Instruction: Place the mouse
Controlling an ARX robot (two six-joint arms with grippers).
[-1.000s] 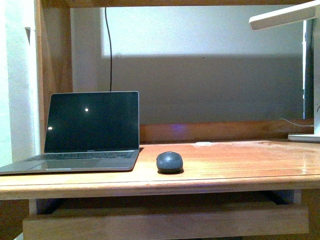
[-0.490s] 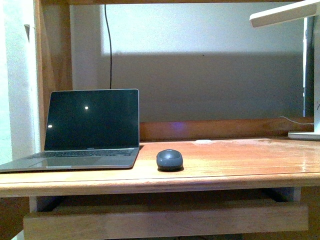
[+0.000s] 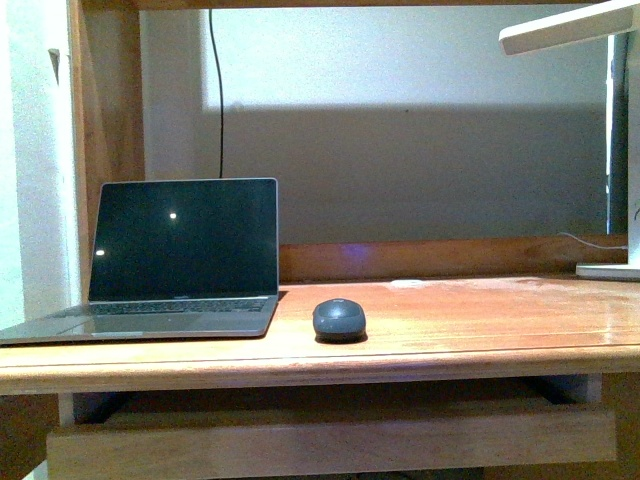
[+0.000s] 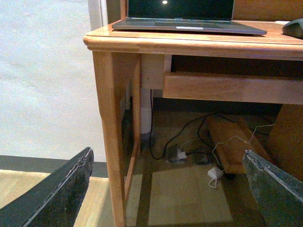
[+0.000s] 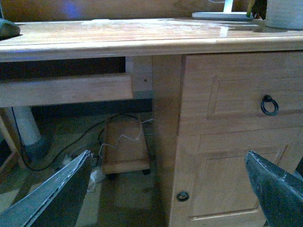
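A small dark grey oval plastic mouse point(image 3: 339, 320) sits flat on the varnished wooden desk point(image 3: 480, 320), just beside the right front corner of an open silver laptop with a black screen point(image 3: 180, 250) and apart from it, near the desk's front edge. Nothing touches the mouse.

Neither arm appears in the front view. Both hang below desk height, in front of the furniture. The left gripper point(image 4: 165, 189) looks toward the desk's left leg, its dark worn fingers point(image 4: 61, 189) spread wide at the edges of the wrist picture, with a tangle of cables and a white adapter point(image 4: 214, 172) on the floor showing in the gap between them. The right gripper point(image 5: 170, 194) faces the desk's drawer with its dark ring pull point(image 5: 268, 105) and the cabinet door below; its jaws too stand wide apart with nothing between them.

The base of a white desk lamp point(image 3: 610, 270) rests at the far right of the desktop, its head reaching in from above.

By the look of it, the placing is done: the mouse lies settled in a sensible working spot by the laptop, both grippers are empty and well clear. Little seems left beyond bringing the arms to rest.
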